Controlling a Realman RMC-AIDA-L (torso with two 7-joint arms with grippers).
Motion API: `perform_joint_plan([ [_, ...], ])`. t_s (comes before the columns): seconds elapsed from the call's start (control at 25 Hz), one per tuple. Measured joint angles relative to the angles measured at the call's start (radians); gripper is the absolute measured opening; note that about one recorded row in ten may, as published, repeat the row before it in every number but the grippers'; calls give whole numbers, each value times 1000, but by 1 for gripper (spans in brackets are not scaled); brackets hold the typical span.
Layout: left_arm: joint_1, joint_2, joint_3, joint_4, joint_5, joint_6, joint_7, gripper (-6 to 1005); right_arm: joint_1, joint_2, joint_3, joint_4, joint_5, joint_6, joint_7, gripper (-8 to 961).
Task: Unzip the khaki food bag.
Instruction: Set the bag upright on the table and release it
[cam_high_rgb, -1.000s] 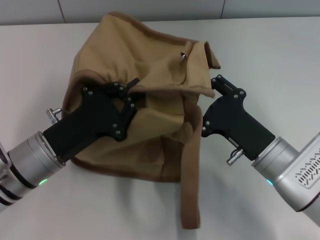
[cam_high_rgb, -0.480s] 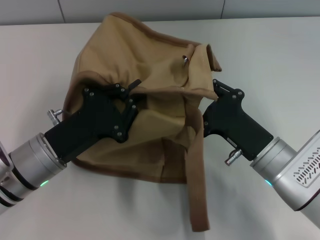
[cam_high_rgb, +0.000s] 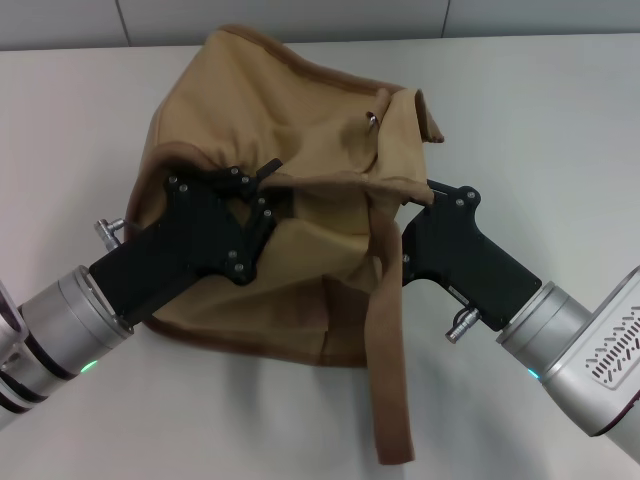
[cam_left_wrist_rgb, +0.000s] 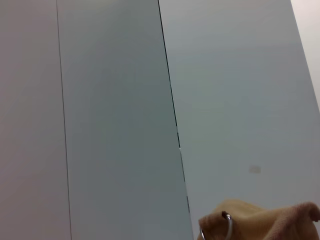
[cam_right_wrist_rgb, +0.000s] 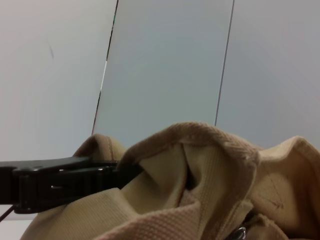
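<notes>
The khaki food bag (cam_high_rgb: 290, 110) lies crumpled in the middle of the table, tan with brown trim. One loop handle (cam_high_rgb: 390, 380) trails toward me. A metal ring (cam_high_rgb: 371, 118) shows near its top. My left gripper (cam_high_rgb: 268, 185) is shut on a fold of the bag's top edge. My right gripper (cam_high_rgb: 420, 195) is at the bag's right side, closing on the same edge under a flap, its tips hidden by cloth. The edge runs taut between them. The right wrist view shows the bag (cam_right_wrist_rgb: 200, 170) and the left gripper (cam_right_wrist_rgb: 55, 185). The left wrist view shows the bag's cloth (cam_left_wrist_rgb: 260, 222) and the ring (cam_left_wrist_rgb: 227, 227).
The bag rests on a plain white table (cam_high_rgb: 540, 110). A grey panelled wall (cam_high_rgb: 300, 15) runs along the table's far edge. Both arms reach in from the near corners.
My right gripper has partly closed on the bag's right edge. The loose handle has shifted. The left gripper has stayed put.
</notes>
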Motion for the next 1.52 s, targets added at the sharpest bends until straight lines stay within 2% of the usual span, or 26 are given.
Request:
perform_joint_plan([
  [0.2,0,0,0,0,-1,-2,0,118,1,0,0,0,-1,0,0,115],
  [0.72,0,0,-28,-10,-8,12,0,128,8,0,0,-5,-1,8,0,12],
  [1.16,-1,0,-184,-81,-10,19,-8,136,-3,0,4,-15,6,10,0,22],
  [1.52,40,0,-341,-123,-11,37,-62,143,-17,0,31,-24,7,19,0,38],
])
